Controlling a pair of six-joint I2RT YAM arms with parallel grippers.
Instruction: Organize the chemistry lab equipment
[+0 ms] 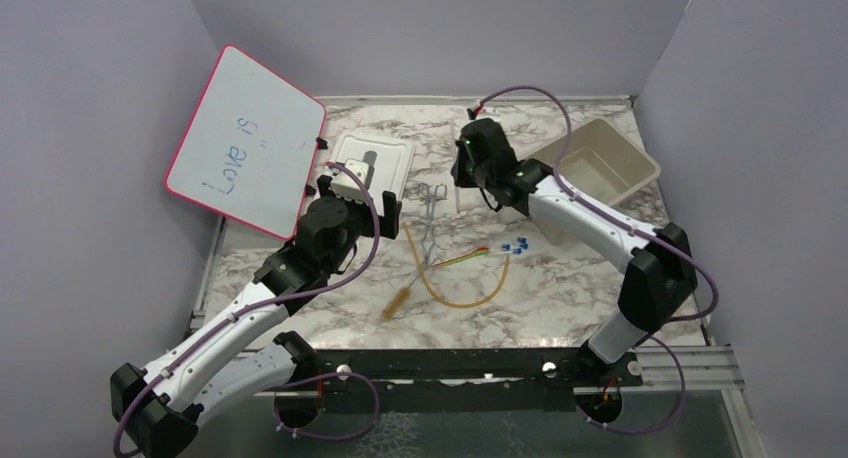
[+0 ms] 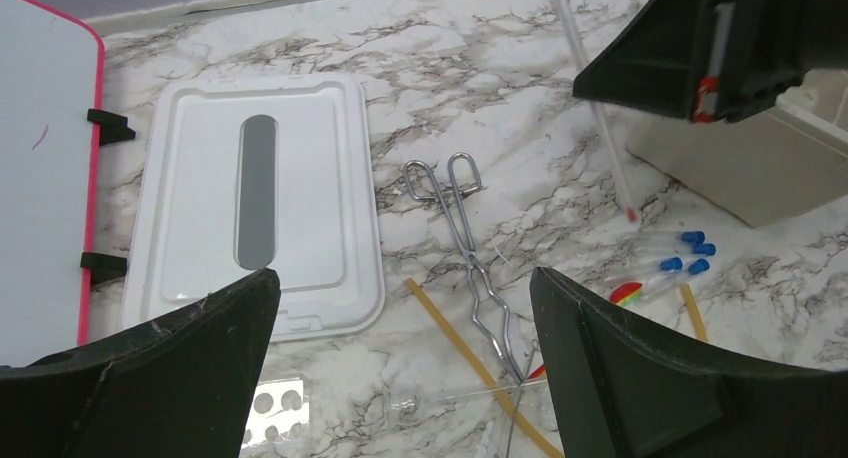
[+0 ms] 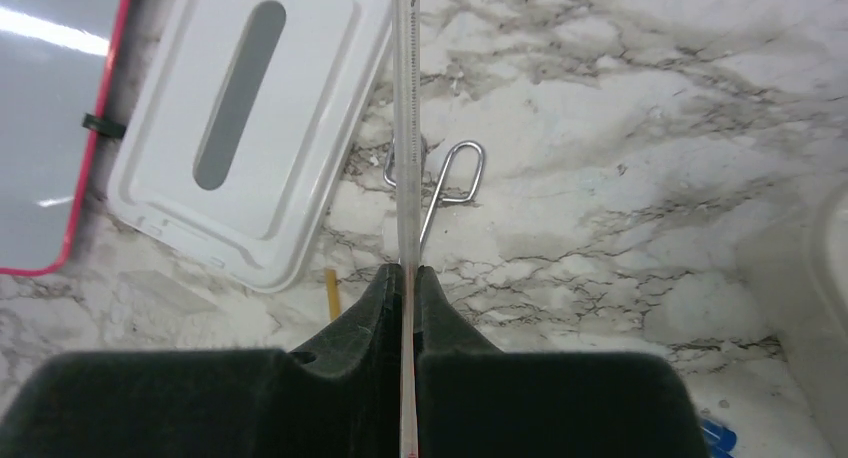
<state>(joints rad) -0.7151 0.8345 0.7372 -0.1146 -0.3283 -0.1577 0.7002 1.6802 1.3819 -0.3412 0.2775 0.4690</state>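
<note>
Between pinching right fingers, a thin glass rod; left fingers spread wide above silver tongs.

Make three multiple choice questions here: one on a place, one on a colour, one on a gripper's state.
1. The silver metal scissor-like tongs lie: A in a bin; B on the marble table beside the white plastic lid; C on a whiteboard.
2. The small clear tubes' caps are: A green; B black; C blue.
3. The right gripper is: A open; B shut on the tongs; C shut on a thin glass rod.
B, they rest beside the lid; C, caps show blue; C, it clamps the rod.
</note>
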